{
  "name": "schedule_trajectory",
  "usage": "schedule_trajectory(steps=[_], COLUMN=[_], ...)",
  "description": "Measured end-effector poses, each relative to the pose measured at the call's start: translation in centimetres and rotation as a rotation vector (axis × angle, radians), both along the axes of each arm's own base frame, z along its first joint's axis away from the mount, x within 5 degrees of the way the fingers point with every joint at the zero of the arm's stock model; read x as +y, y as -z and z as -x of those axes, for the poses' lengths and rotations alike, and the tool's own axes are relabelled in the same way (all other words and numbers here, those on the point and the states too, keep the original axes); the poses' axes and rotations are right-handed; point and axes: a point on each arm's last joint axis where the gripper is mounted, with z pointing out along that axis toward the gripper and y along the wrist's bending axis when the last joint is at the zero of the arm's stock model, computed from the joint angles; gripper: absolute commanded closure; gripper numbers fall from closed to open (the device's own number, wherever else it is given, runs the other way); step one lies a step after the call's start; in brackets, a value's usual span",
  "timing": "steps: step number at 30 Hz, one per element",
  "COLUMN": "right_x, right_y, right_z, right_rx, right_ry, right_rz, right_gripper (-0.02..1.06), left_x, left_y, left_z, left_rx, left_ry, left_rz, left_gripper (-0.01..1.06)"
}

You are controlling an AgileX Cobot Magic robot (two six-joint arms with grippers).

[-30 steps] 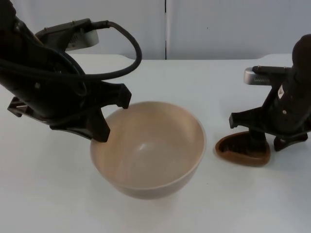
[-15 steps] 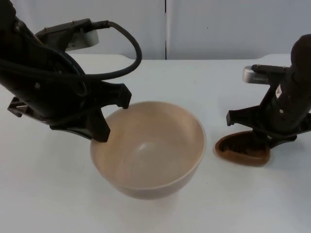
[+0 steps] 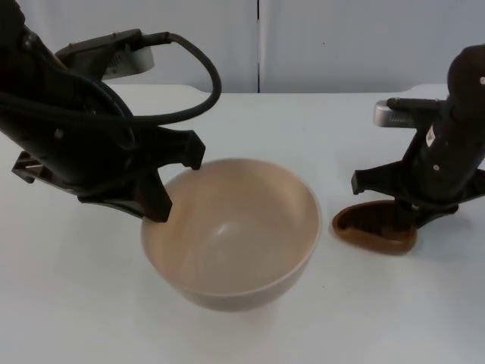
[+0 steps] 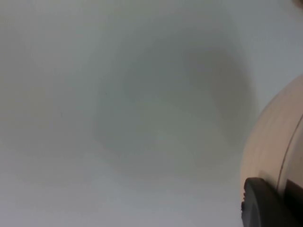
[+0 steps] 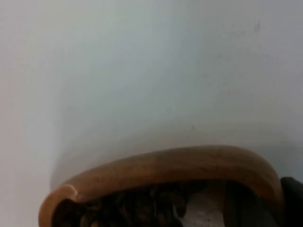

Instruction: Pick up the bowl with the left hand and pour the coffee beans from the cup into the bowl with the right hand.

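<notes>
Top view: beige bowl [image 3: 231, 231], empty, at the middle of the white counter [image 3: 318, 129]. Left end effector [image 3: 176, 184] clamped on the bowl's rim on the side toward the left arm, one finger inside the wall, one outside. Brown cup [image 3: 374, 229], holding dark coffee beans, just beside the bowl on the side toward the right arm, apart from it. Right end effector [image 3: 409, 208] closed on the cup's far rim. Left wrist view: bowl wall [image 4: 272, 137] against a black fingertip. Right wrist view: cup rim [image 5: 165, 165], coffee beans [image 5: 128, 205] inside
</notes>
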Motion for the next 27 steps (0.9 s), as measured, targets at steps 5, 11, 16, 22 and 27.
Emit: schedule_trajectory(steps=[5,11,16,22,27], right_x=[0.0,-0.1,-0.3,-0.8,-1.3], right_y=[-0.6,-3.4,-6.9,-11.2,-14.0], right_z=[-0.3,-0.2,0.0,1.1,2.2], right_rx=[0.023,-0.024,-0.089,-0.146,-0.166], right_ry=[-0.029,-0.067,-0.095,-0.134,-0.180], right_rz=[0.028,0.034,0.023,0.025,0.043], right_gripper=[1.05,1.05,1.05,1.05,1.05], left_x=[0.0,0.0,0.0,0.0,0.0], left_y=[0.0,0.0,0.0,0.0,0.0], left_z=[0.0,0.0,0.0,0.0,0.0], left_rx=[0.000,0.001,0.001,-0.001,-0.001], left_ry=[0.000,-0.001,-0.001,-0.002,-0.002], left_rz=[0.000,0.001,0.001,0.001,0.001], left_gripper=[1.05,1.05,1.05,1.05,1.05])
